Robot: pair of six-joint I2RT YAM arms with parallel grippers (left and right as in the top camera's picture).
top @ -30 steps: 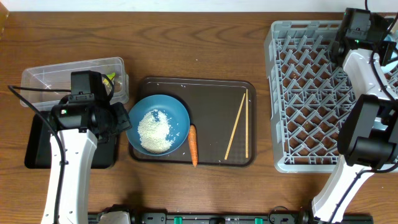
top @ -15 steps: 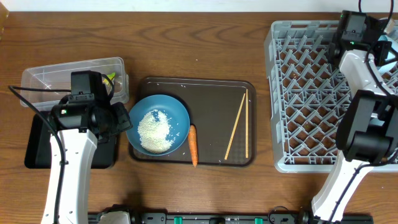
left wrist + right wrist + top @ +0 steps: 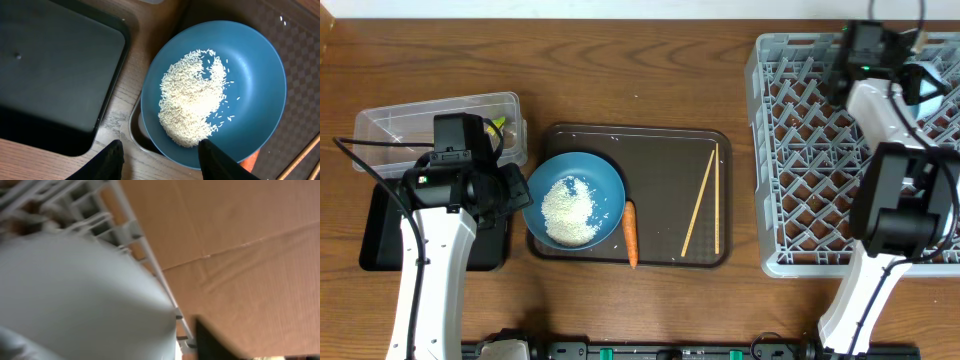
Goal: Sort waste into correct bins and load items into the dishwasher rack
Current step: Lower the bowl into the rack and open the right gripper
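The left gripper (image 3: 165,162) is part open and holds nothing. Its two dark fingers (image 3: 112,160) hover well above the table, just left of the plate. The plate is round, blue and glossy, with a loose heap of white rice (image 3: 192,105) in its hollow. The brown tray under it has a fine chequered grain. Just beside it lies the black tray (image 3: 55,65), smooth, shallow and rectangular. The orange carrot (image 3: 630,233) lies against the plate's right side, and the thin wooden chopsticks (image 3: 700,200) lie farther right on the brown tray, meeting at their far ends. Behind the black tray stands the clear box (image 3: 420,120) with a green-yellow wrapper (image 3: 498,125) in its right end.

The right gripper (image 3: 905,75) is over the far right corner of the grey pegged rack (image 3: 800,150). A pale rounded bowl (image 3: 75,295) fills its wrist view (badly blurred), so its jaws' state cannot be told. Cardboard (image 3: 240,255) shows beyond the rack.
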